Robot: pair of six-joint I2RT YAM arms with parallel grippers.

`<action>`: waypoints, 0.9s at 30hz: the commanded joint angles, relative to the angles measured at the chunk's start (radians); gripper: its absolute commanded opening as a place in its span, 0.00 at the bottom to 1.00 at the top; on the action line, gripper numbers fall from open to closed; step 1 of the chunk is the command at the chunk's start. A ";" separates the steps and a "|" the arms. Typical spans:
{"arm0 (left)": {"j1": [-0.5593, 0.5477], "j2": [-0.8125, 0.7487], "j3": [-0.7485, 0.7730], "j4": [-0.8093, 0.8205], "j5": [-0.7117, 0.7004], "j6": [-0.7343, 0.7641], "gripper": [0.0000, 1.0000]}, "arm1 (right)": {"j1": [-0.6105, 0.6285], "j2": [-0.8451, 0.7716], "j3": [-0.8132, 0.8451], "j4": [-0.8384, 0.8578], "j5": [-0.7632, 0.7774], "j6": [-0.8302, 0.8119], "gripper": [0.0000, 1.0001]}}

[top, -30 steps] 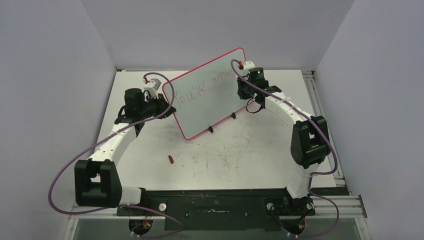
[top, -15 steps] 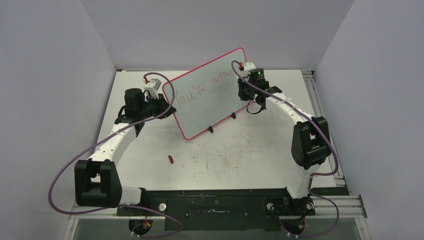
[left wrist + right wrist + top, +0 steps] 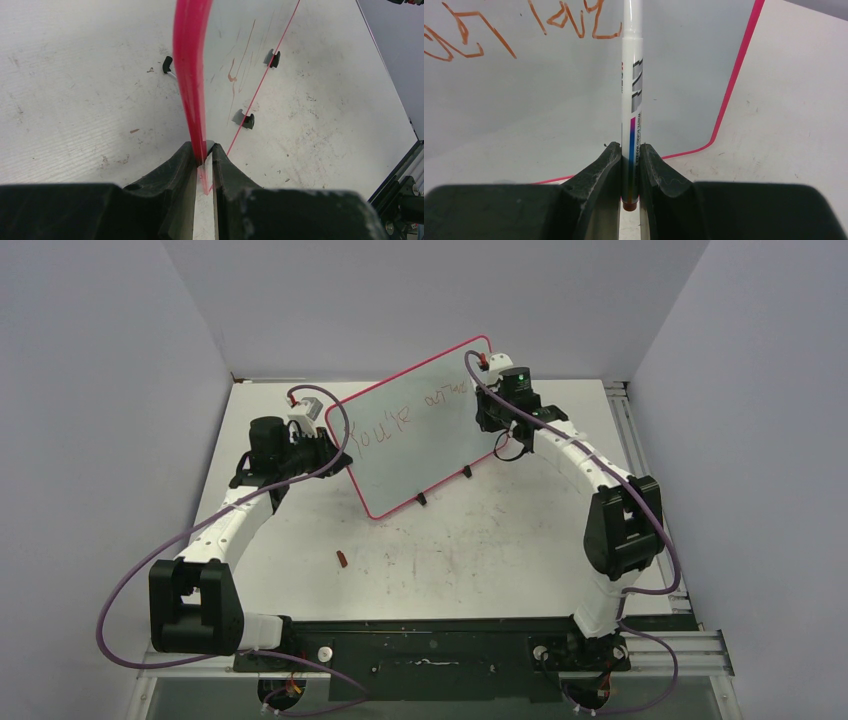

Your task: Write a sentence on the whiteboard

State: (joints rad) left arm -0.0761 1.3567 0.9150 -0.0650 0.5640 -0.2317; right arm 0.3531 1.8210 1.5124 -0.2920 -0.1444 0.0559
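Two pinches: left gripper (image 3: 204, 151) on whiteboard (image 3: 191, 55) rim, right gripper (image 3: 629, 152) on marker (image 3: 632, 75)

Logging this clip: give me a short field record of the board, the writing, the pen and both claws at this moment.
whiteboard: propped on black clip feet, pink-red rim
sentence: "You're" plus the start of a second word
marker: white barrel, pointing at the board
left claw: shut on the board's rim
right claw: shut on the marker
table: small reddish piece lying loose
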 commanded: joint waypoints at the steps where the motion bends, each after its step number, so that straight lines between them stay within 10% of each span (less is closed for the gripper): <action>1: -0.004 -0.015 0.035 -0.024 -0.022 0.012 0.00 | -0.001 -0.028 0.047 0.022 0.021 -0.016 0.05; 27: -0.005 -0.016 0.036 -0.027 -0.022 0.015 0.00 | 0.000 0.062 0.121 -0.008 -0.001 -0.031 0.05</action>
State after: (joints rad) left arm -0.0769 1.3567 0.9154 -0.0669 0.5617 -0.2310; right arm 0.3531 1.8698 1.5822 -0.3126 -0.1455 0.0360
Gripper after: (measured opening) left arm 0.135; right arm 0.157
